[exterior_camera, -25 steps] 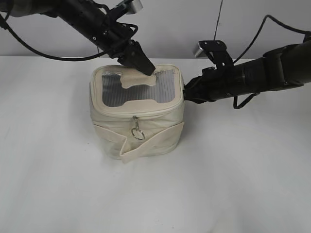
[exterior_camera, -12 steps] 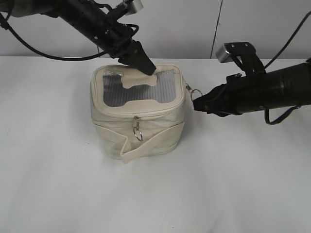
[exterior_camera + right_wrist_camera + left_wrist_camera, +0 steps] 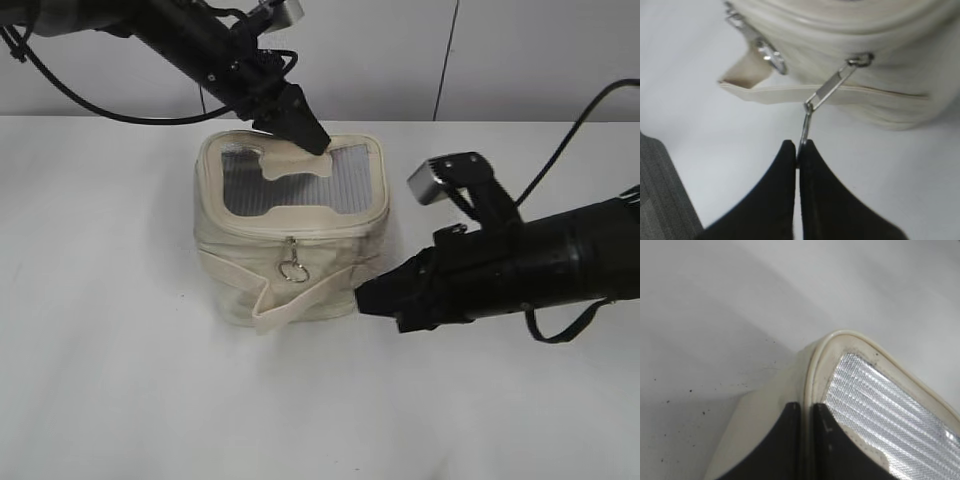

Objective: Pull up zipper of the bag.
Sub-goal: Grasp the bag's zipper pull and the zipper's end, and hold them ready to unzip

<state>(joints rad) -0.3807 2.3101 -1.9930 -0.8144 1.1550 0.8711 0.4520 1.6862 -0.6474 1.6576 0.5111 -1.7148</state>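
The cream bag (image 3: 240,260) stands on the white table, with its grey mesh top panel (image 3: 300,195) and cream tab (image 3: 290,163) facing up. The zipper (image 3: 300,226) runs round the top rim. One silver ring pull (image 3: 293,270) hangs at the front. My left gripper (image 3: 308,140) is shut on the bag's back top rim (image 3: 808,390), beside the mesh (image 3: 880,405). My right gripper (image 3: 365,300) is low at the bag's front right corner. In the right wrist view this gripper (image 3: 797,147) is shut on the second ring pull (image 3: 805,127), with its metal link (image 3: 832,85) taut.
The wide strap (image 3: 300,303) wraps the bag's lower front and its end sticks out (image 3: 747,80). The other ring pull also shows in the right wrist view (image 3: 767,52). White table (image 3: 120,380) all around, wall behind.
My right gripper has moved from the bag's right side down and forward to its front right corner, holding the ring pull. The bag and my left gripper shifted slightly right.
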